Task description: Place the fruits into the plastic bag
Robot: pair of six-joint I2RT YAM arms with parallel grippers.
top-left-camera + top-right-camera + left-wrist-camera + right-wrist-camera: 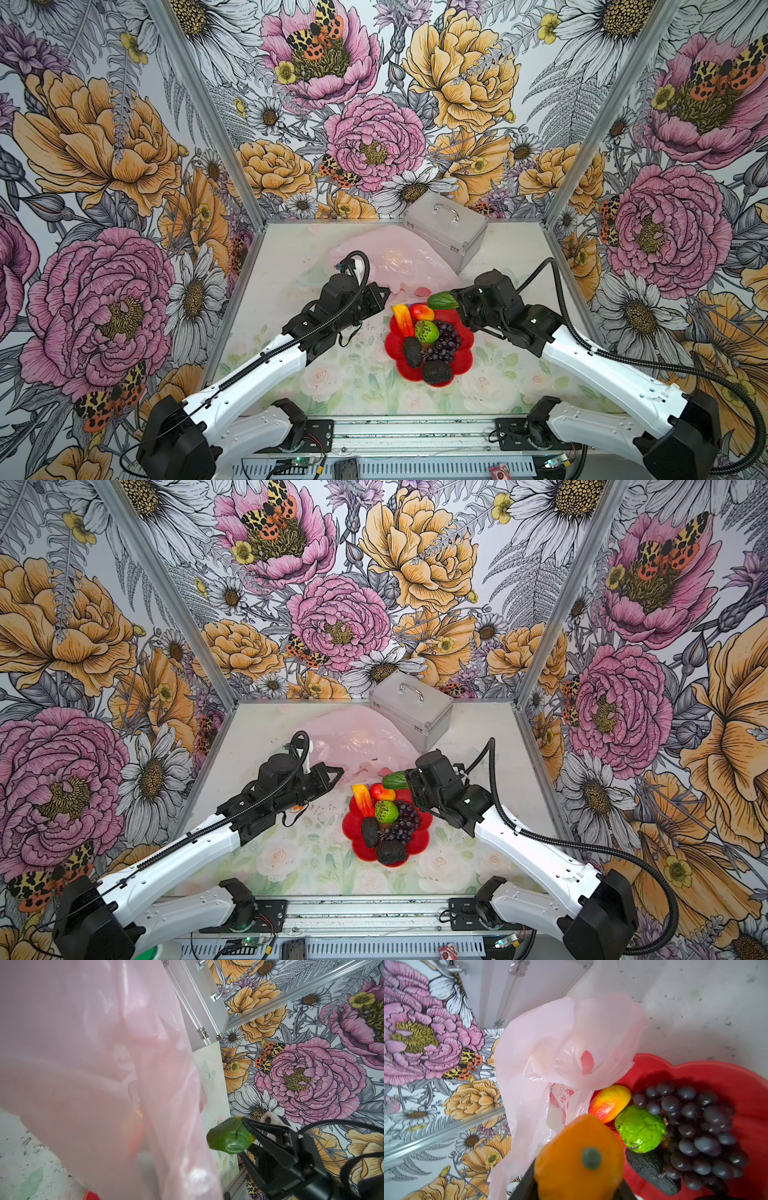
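Flowered wallpaper [124, 291] boxes in a pale counter [266, 374] where, in both top views, the pink plastic bag [390, 257] slumps in front of a silver case [444, 237]. The left tool [385, 291], jaws closed tight, meets the bag's near rim, apparently pinching it to hold the mouth up. The right tool [457, 300], jaws part-way apart, grips a green-and-orange mango [442, 300] above the far edge of the red plate [466, 353], just short of the bag. The plate carries the rest of the fruits, grapes [446, 340], lime [427, 331] and peach [422, 311] among them.

From the left wrist, bag film [93, 1064] hangs close across the lens. The mango [228, 1138] is clamped in the right tool [245, 1136] beside the film, not touching it.

From the right wrist, the mango's orange end [579, 1159] points at what looks like the bag's raised opening [560, 1043], ready for loading.
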